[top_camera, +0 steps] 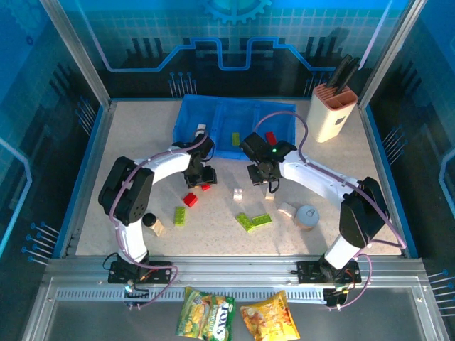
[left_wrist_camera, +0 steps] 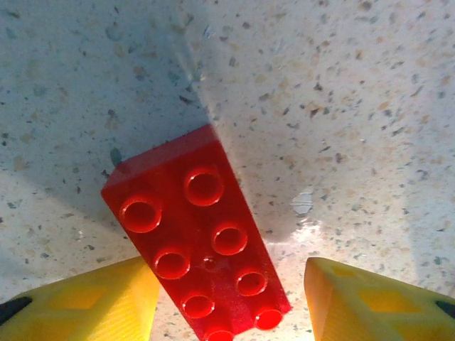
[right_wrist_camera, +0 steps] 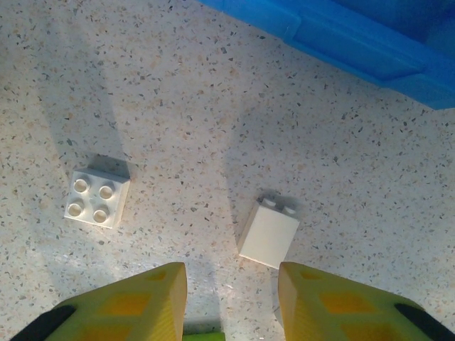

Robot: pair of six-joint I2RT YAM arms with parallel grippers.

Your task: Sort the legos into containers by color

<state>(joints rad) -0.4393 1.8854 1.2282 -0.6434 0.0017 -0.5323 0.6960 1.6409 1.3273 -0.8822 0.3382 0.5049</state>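
A red lego (left_wrist_camera: 202, 245) lies flat on the speckled table, in the gap of my open left gripper (left_wrist_camera: 231, 284), whose yellow fingers (left_wrist_camera: 106, 298) stand on either side of it. In the top view the left gripper (top_camera: 200, 176) hangs just in front of the blue tray (top_camera: 192, 114). My right gripper (right_wrist_camera: 231, 284) is open above the table, with a white lego (right_wrist_camera: 269, 234) on its side just ahead of it and a white four-stud lego (right_wrist_camera: 97, 197) further left. The tray's compartments hold a white lego (top_camera: 201, 128), a green lego (top_camera: 235, 137) and a red lego (top_camera: 270, 136).
Loose on the table are another red lego (top_camera: 190, 199), green legos (top_camera: 180, 215) (top_camera: 252, 221) and a white lego (top_camera: 286, 210). A grey tin can (top_camera: 307, 217) stands at the right and a dark-capped bottle (top_camera: 151, 222) at the left. The beige knife block (top_camera: 334, 106) is at the back right.
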